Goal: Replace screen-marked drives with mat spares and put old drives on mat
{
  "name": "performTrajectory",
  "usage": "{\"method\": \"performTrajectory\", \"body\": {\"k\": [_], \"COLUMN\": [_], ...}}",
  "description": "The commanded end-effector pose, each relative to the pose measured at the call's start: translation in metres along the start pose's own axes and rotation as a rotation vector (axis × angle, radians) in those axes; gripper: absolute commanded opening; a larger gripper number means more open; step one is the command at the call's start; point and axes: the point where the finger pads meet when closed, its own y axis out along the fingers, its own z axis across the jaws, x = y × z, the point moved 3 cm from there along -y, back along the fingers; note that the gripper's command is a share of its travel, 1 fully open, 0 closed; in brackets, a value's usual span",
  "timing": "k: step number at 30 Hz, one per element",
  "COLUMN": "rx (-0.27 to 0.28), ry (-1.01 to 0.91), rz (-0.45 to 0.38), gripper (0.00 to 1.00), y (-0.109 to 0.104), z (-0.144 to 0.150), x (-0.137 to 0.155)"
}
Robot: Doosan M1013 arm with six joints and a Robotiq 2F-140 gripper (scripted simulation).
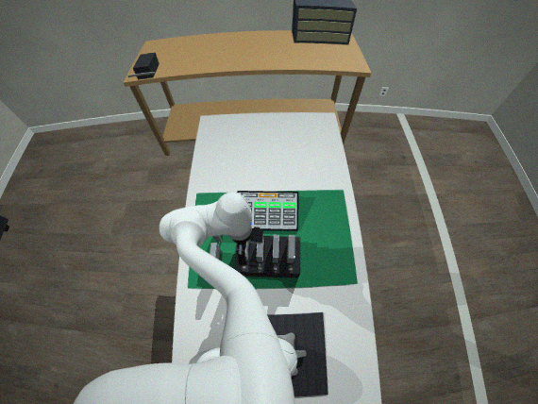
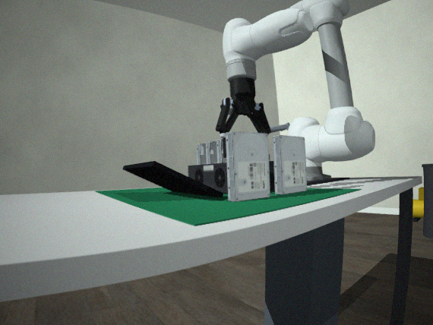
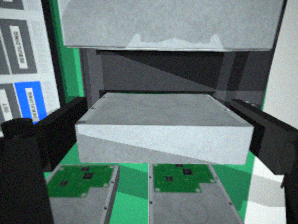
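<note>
Green mat (image 1: 326, 236) (image 2: 194, 212) (image 3: 132, 200) flat on the white desk (image 1: 269, 151) (image 2: 76, 235) (image 3: 285, 65), black dock (image 1: 283, 273) (image 2: 205, 172) (image 3: 165, 70) on top of it, centre of the top frame. Jaws (image 1: 250, 243) (image 2: 244, 129) apart, pointing down over the dock's leftmost bay in the top frame. Nothing clamped. Straddling one upright drive (image 3: 165, 142) at middle of the wrist frame, one finger off each end of it. Can't tell from these views whether fully seated.

Three more drives (image 1: 291, 250) upright in the dock, right of the jaws in the top frame. Big grey face of the neighbouring drive (image 3: 170, 25) across the top of the wrist frame.

Two loose drives (image 2: 248, 165) (image 3: 187, 190) upright on the mat, apart from each other, centre to right of centre in the exterior frame. Green boards on both, visible low in the wrist frame.

Tilted screen (image 1: 275, 210) (image 2: 171, 178) (image 3: 17, 75) just beyond the dock in the top frame. Three green tiles in a row, orange one along the upper edge. Blue tile at left of the wrist frame, lettering too blurred to read for sure. White arm (image 1: 245, 307) (image 2: 281, 32) reaching up from lower left in the top frame, partly covering the mat's left side.
</note>
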Motion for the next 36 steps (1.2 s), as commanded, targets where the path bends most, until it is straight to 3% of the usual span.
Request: {"method": "performTrajectory", "body": {"k": [1, 36], "rx": [-0.001, -0.001], "ry": [0.0, 0.0], "rz": [-0.001, -0.001], "gripper": [0.89, 0.89], "y": [-0.0004, -0.0068], "z": [-0.0003, -0.0003], "x": [0.0002, 0.0001]}}
